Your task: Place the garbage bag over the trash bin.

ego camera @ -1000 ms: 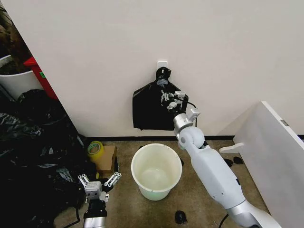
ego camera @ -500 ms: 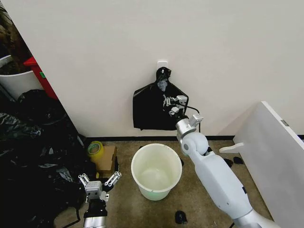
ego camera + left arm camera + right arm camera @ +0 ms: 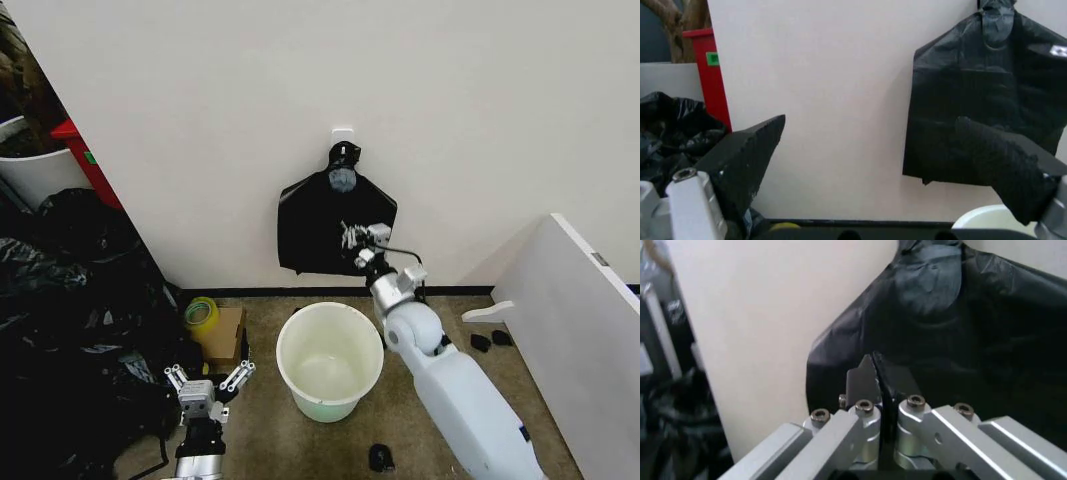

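The right end effector (image 3: 355,243) is shut in front of the bag (image 3: 318,225) hanging on the wall above the bin (image 3: 329,358); the left end effector (image 3: 208,381) is waiting released, low beside the bin.

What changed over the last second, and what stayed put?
The right gripper, shut, slid down the flat black bundle hanging on the wall, from near its knot to mid-height. The left gripper stayed open and low, and the trash bin stayed on the floor.

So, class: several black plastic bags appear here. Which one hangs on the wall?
The flat black bag hanging from the white wall hook, above the white bin. The right tool is against it; the other black sacks lie heaped on the floor.
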Available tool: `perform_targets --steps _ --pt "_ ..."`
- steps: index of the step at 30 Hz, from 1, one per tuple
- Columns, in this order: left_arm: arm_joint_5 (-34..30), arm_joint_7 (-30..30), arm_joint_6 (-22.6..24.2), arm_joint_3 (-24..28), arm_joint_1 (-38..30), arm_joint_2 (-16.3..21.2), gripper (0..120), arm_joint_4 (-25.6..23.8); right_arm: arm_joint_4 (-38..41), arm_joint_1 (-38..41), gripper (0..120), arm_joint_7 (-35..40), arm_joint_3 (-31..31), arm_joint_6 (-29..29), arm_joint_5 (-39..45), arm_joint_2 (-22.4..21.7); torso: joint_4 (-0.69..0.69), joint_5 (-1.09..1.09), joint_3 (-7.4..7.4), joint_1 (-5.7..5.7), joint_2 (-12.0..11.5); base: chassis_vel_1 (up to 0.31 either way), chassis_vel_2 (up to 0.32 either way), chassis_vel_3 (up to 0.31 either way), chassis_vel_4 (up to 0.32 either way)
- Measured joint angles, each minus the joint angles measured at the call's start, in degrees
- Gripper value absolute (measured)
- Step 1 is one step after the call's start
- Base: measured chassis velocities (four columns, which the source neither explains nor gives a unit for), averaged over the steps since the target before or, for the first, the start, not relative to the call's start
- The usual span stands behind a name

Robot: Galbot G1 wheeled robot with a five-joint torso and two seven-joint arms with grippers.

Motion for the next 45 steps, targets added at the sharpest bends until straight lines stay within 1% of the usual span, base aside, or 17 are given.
perform_targets --steps 2,5,9,11,12,13,18,21,22,28,31,33,34,37,41,44,45 --pt "-0.1 0.0 0.1 0.2 -0.2 0.0 100 0.2 1.0 -1.1 0 -0.2 1.1 -0.3 -0.7 -0.5 0.00 0.00 0.00 0.00 0.0 0.000 0.000 0.000 0.000" --pt "0.0 0.0 0.2 0.5 -0.1 0.0 100 0.2 2.2 -0.8 0 0.8 1.6 -1.9 4.1 -0.5 0.02 -0.01 0.00 0.00 0.0 0.000 0.000 0.000 0.000" --pt "0.1 0.0 0.1 0.3 0.5 0.2 100 -0.1 1.8 2.6 20 2.5 2.5 -4.7 16.5 1.0 0.02 0.00 0.00 0.00 0.0 0.000 0.000 0.000 0.000" --pt "0.1 0.0 0.1 0.3 0.6 0.2 100 -0.2 1.3 3.3 23 2.7 2.6 -4.8 17.4 1.3 0.03 0.00 0.00 0.00 0.0 0.000 0.000 0.000 0.000" --pt "0.1 0.0 0.0 0.1 0.7 0.3 100 -0.4 -0.2 5.4 31 3.3 2.7 -5.2 19.7 2.4 0.02 -0.01 0.01 0.00 0.0 0.000 0.000 0.000 0.000" --pt "0.1 0.0 0.0 0.1 0.7 0.3 100 -0.4 -0.2 5.4 31 3.3 2.7 -5.2 19.7 2.4 0.02 -0.01 0.01 0.00 0.0 0.000 0.000 0.000 0.000" --pt "0.1 0.0 0.0 -0.2 0.8 0.4 100 -0.6 -3.6 10.0 48 3.6 1.8 -5.7 21.0 3.8 0.04 -0.02 0.01 0.00 0.0 0.000 0.000 0.000 0.000" --pt "-0.2 0.0 0.0 -0.2 0.6 0.2 100 -0.6 -6.9 12.9 63 3.9 1.3 -5.7 19.5 4.6 0.03 -0.01 0.01 0.00 0.0 0.000 0.000 0.000 0.000" --pt "-0.2 0.0 0.0 -0.2 0.6 0.2 100 -0.6 -6.9 12.9 63 3.9 1.3 -5.7 19.5 4.6 0.03 -0.01 0.01 0.00 0.0 0.000 0.000 0.000 0.000" --pt "-0.9 0.1 0.3 -0.3 0.0 0.5 100 -0.4 -10.8 15.5 86 4.2 0.8 -6.0 17.3 5.2 0.02 -0.01 0.01 0.00 0.0 0.000 0.000 0.000 0.000" --pt "-1.0 0.1 0.4 -0.3 -0.2 0.6 100 -0.3 -11.7 16.4 79 4.5 0.4 -6.0 17.1 5.5 0.02 -0.01 0.01 0.00 0.0 0.000 0.000 0.000 0.000" --pt "-1.0 0.1 0.4 -0.3 -0.2 0.8 100 -0.3 -12.3 17.1 69 4.7 0.0 -6.0 17.1 5.7 0.02 -0.01 0.01 0.01 0.0 0.000 0.000 0.000 0.000" --pt "-1.0 0.1 0.4 -0.3 -0.2 0.8 100 -0.3 -12.3 17.1 69 4.7 0.0 -6.0 17.1 5.7 0.02 -0.01 0.01 0.01 0.0 0.000 0.000 0.000 0.000" --pt "-1.2 0.1 0.4 -0.5 -0.3 0.9 100 -0.3 -12.3 17.5 53 4.8 -0.4 -6.0 17.1 6.0 0.02 -0.01 0.01 0.00 0.0 0.000 0.000 0.000 0.000" --pt "-1.2 0.1 0.4 -0.5 -0.4 0.9 100 -0.3 -12.6 17.7 44 4.8 -0.4 -6.0 16.4 6.5 0.02 -0.01 0.01 0.00 0.0 0.000 0.000 0.000 0.000" --pt "-1.2 0.1 0.4 -0.3 -0.4 0.8 100 -0.2 -13.1 17.9 28 4.7 -0.4 -6.0 16.0 7.0 0.02 0.00 0.01 0.00 0.0 0.000 0.000 0.000 0.000" --pt "-1.2 0.1 0.4 -0.3 -0.4 0.8 100 -0.2 -13.1 17.9 28 4.7 -0.4 -6.0 16.0 7.0 0.02 0.00 0.01 0.00 0.0 0.000 0.000 0.000 0.000"
